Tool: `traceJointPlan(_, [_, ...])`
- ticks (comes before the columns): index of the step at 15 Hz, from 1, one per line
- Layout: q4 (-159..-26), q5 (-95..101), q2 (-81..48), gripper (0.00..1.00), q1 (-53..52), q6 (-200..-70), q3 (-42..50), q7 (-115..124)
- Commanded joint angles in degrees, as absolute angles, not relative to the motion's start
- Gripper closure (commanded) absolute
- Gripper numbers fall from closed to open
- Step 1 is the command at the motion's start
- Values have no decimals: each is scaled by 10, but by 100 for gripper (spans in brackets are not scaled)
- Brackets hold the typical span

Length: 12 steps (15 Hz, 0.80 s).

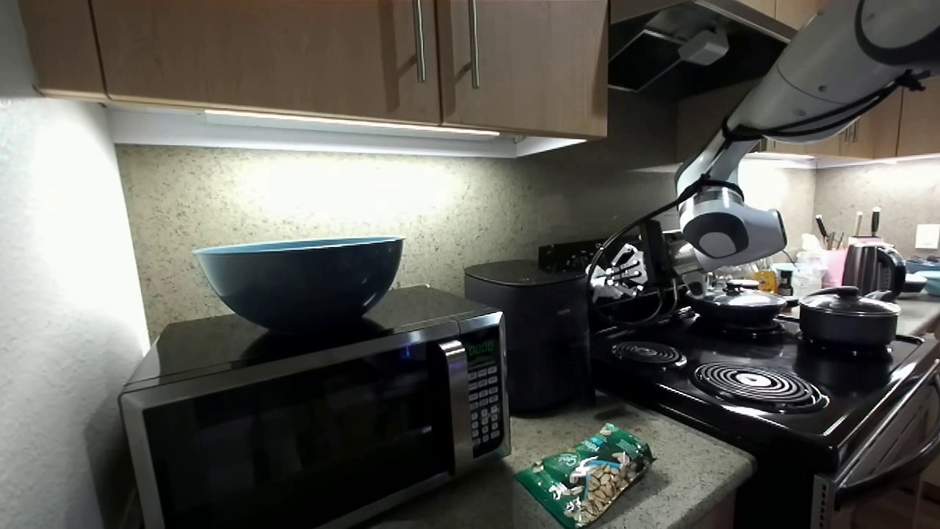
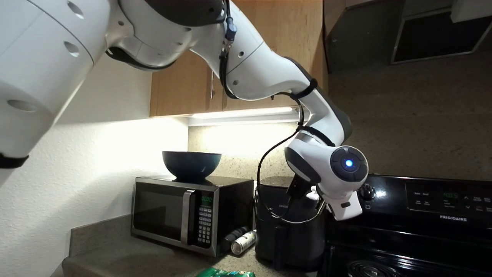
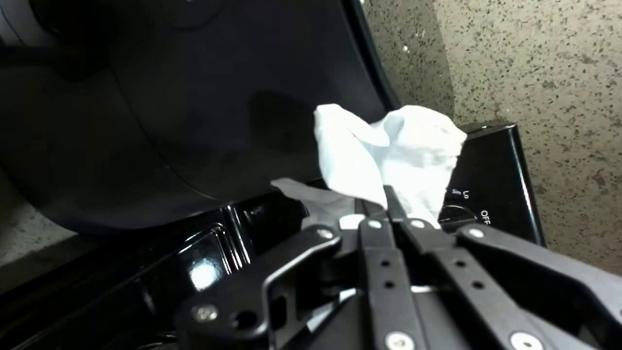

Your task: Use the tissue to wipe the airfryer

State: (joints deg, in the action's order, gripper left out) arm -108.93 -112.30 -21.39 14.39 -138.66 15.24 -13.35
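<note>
The fingers are pinched tight on the white tissue, which puffs out past them. The airfryer stands upright on the counter, between the microwave and the stove, and its long way looks to go up and down. There is just one arm, and it reaches in from the stove side. So the tissue is just beside the airfryer, by the side that faces the stove. In the wrist view the airfryer lies ahead of the fingers and to their left. In both exterior views the tissue looks near the top part of the airfryer. It is hard to tell if the tissue touches the black side or not. The next move most likely needs a push sideways, toward the airfryer, then a slide along that side, with the tissue out in front of the fingers.
</note>
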Motion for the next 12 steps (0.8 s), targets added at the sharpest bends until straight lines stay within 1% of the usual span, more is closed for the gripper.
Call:
traceJointPlan(1, [-1087,-1121,-215,97,143,-1392,151,-131])
traceJointPlan(12, [-1064,-921,-301,97,136,-1413,140,75])
